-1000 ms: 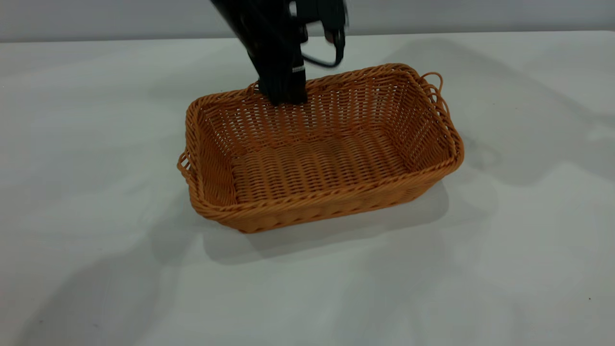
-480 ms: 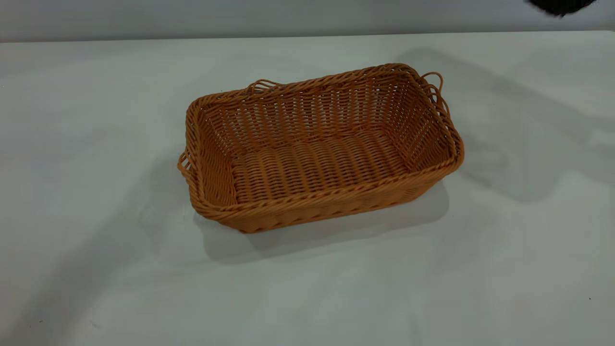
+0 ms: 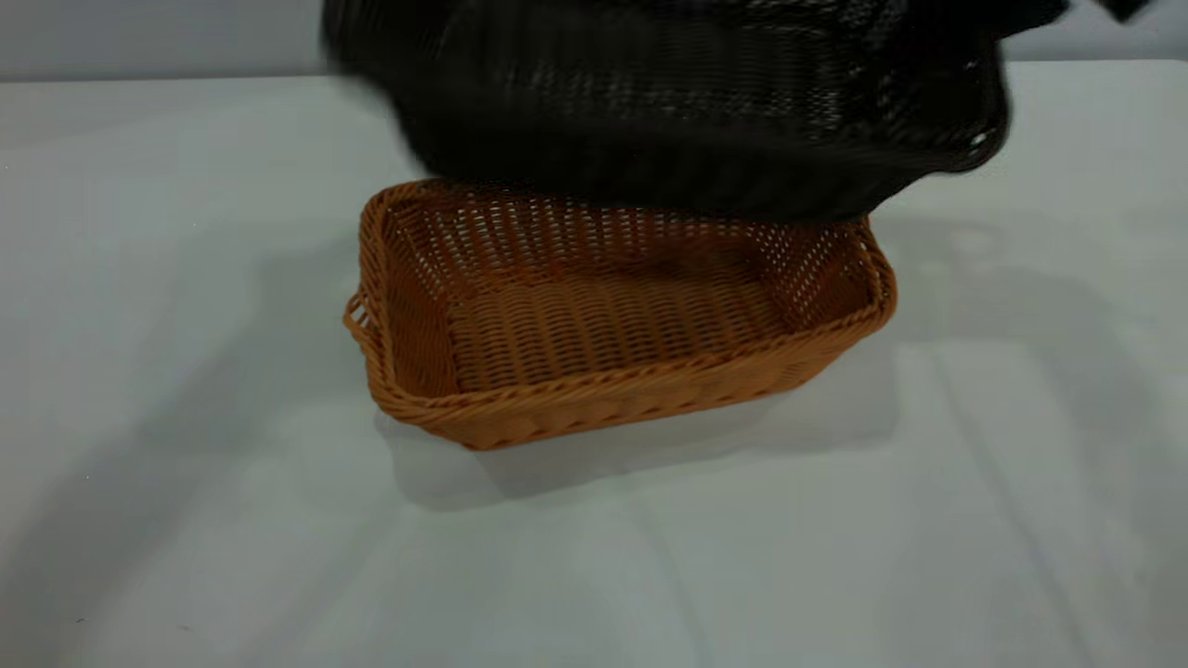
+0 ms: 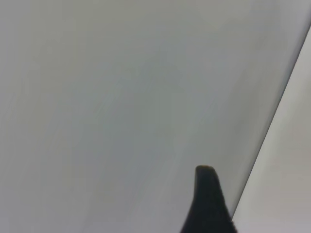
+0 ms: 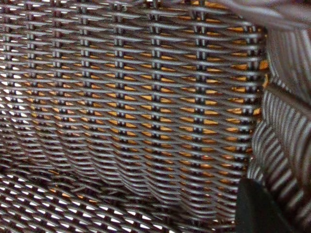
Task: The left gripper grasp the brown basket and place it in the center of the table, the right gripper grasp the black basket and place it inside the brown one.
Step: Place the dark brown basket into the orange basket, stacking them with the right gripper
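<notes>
The brown basket stands on the white table, near its middle. The black basket hangs in the air just above the brown basket's far side and hides its far rim. It is blurred and tilted. My right gripper is shut on the black basket near the basket's right end, almost wholly out of the exterior view. In the right wrist view the black weave fills the picture, with one finger against it and orange showing through the gaps. My left gripper shows only as a black tip over a plain grey surface, away from both baskets.
The white tabletop stretches wide on all sides of the brown basket, to the left, the right and the front. A grey wall runs behind the table's far edge.
The left arm let go of the brown basket's far rim and left the exterior view. The black basket then came in from the upper right over the brown basket.
</notes>
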Tool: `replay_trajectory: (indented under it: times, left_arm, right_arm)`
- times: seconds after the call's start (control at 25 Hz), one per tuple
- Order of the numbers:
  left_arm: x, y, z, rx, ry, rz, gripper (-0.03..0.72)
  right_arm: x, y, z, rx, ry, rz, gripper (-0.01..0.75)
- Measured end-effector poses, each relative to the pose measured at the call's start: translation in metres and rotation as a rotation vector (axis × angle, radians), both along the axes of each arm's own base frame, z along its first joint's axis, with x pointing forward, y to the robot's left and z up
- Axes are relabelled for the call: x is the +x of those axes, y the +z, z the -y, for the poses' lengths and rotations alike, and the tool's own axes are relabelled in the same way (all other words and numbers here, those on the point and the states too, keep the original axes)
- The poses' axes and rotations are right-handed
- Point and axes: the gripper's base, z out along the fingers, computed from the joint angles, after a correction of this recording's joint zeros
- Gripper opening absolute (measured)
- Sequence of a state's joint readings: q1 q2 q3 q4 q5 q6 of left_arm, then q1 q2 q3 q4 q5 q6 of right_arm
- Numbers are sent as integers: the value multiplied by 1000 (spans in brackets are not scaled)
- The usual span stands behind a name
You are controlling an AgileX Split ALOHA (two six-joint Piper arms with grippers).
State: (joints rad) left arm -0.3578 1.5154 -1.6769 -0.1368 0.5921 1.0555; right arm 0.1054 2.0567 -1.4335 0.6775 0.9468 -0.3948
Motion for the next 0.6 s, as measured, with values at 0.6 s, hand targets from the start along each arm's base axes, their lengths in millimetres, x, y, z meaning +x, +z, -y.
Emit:
replay_trajectory:
  times: [0.6]
  left_arm:
    - [-4, -6, -1, 14, 0, -77, 467]
  right_arm:
    - [22, -66, -46, -238, 168, -157, 81]
